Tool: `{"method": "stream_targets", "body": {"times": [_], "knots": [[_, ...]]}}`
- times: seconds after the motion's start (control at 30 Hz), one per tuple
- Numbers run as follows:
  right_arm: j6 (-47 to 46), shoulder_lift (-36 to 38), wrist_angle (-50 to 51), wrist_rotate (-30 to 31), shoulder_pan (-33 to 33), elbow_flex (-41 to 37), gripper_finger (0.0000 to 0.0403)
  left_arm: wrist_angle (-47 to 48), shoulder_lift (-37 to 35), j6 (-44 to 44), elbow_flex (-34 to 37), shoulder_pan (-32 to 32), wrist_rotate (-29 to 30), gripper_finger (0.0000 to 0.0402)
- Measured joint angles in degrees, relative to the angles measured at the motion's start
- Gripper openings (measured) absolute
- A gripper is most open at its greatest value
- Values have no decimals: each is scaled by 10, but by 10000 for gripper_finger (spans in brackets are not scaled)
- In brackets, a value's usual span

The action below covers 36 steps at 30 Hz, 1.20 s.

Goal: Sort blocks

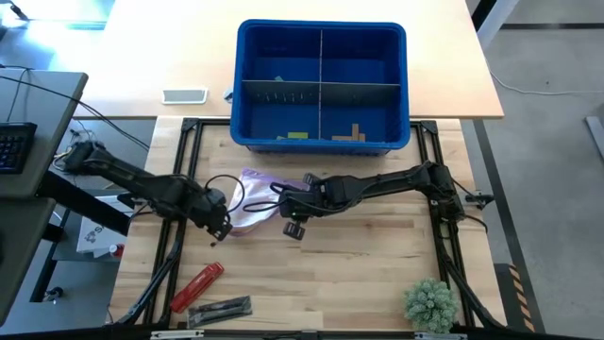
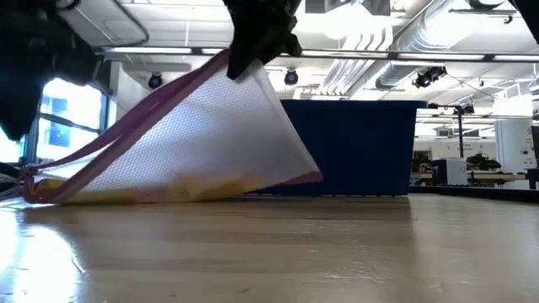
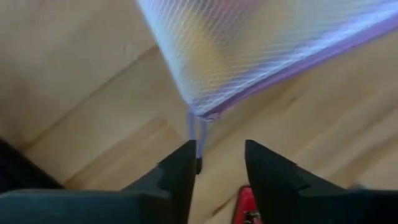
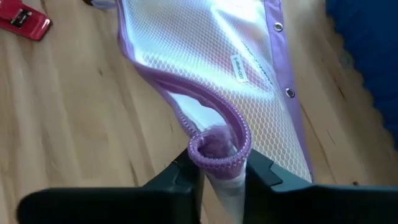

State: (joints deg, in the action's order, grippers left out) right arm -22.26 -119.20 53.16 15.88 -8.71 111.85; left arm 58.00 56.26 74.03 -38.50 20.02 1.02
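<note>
Wooden table [image 1: 359, 283] from above: blue bin [image 1: 321, 87] holds a few blocks [image 1: 351, 134]; both grippers meet at a mesh pouch [image 1: 253, 194]. Low view: pouch lifted at one corner. Left gripper [image 3: 214, 165] stands open, empty, beside the zipper pull [image 3: 199, 134]. Right gripper [image 4: 221, 171] pinches the pouch's purple edge.

A translucent white mesh pouch [image 4: 211, 68], edged in purple fabric with metal eyelets, is shown on a smooth, lightly glossy wooden tabletop [image 1: 359, 274]. The blue bin [image 1: 321, 87] appears as matt plastic; gripper fingers [image 3: 180, 177] are matt black.
</note>
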Motion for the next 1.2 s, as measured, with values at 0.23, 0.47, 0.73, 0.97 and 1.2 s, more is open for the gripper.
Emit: {"method": "stream_targets", "body": {"times": [0.23,0.47,0.73,0.97,1.2], "knots": [[-2,0,6,0,-3,0,69,-129,-39,52,85,-34,-21,169],[-4,0,7,0,-8,0,69,-160,-57,99,147,-79,-28,182],[-4,0,10,0,-9,0,69,-163,-55,83,153,-85,-21,182],[-4,0,9,0,-9,0,69,-247,-39,66,205,-100,-54,182],[-2,0,9,2,-9,0,69,-333,-39,54,236,-98,-67,165]]}}
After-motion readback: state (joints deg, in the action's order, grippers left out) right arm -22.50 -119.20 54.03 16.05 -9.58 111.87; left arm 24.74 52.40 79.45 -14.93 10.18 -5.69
